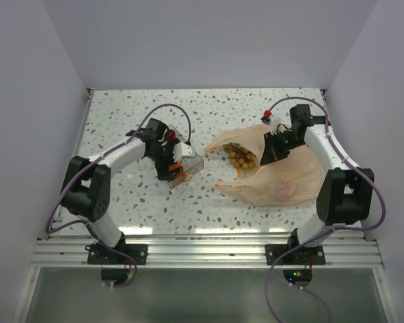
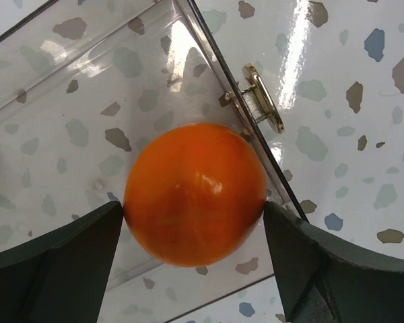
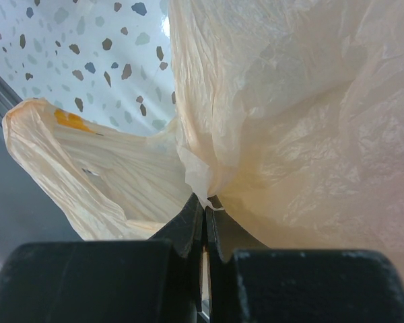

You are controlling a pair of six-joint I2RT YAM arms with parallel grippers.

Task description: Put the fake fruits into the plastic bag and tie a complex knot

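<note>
My left gripper [image 2: 195,215] is closing on the orange piece [image 2: 195,195], a glossy round fruit, inside the clear tray [image 2: 121,60]. In the top view that gripper [image 1: 172,169] sits in the tray [image 1: 192,156] at centre left. My right gripper [image 3: 206,205] is shut on a pinched fold of the peach-orange plastic bag [image 3: 296,121]. In the top view the right gripper [image 1: 268,153] holds the bag's [image 1: 289,178] upper edge, keeping the mouth open leftward. A tan-brown grape cluster [image 1: 242,159] lies inside the bag's mouth. The other fruits are hidden.
The clear tray has a small brass hinge [image 2: 261,97] on its wall. The speckled table [image 1: 121,195] is walled in by white panels. A metal rail [image 1: 202,252] runs along the near edge by the arm bases.
</note>
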